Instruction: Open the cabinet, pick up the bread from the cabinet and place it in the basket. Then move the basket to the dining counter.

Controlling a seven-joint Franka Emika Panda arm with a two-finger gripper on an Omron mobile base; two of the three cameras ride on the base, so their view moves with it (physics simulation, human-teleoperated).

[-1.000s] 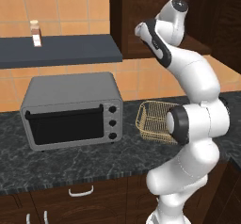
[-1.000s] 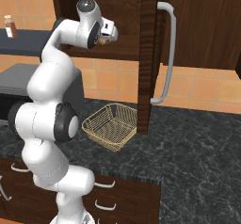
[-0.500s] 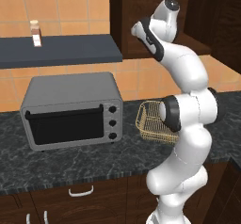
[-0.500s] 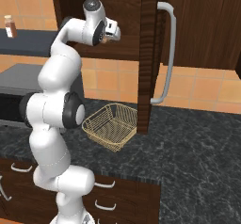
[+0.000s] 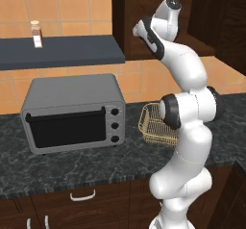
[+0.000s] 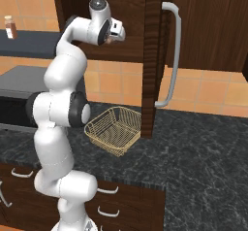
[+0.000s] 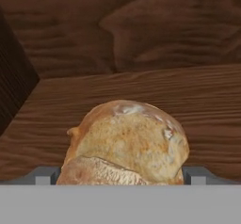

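The cabinet (image 6: 150,55) is dark grained wood, its bar handle (image 6: 173,55) smooth silvery metal. The bread (image 7: 126,143) looks rough, matt, crusty. The basket (image 6: 115,129) is golden wire mesh on the glossy speckled stone counter (image 6: 203,152).

Honestly can't read any text here, the toaster oven (image 5: 72,112) knobs and that little shelf bottle (image 5: 35,34) look blank.
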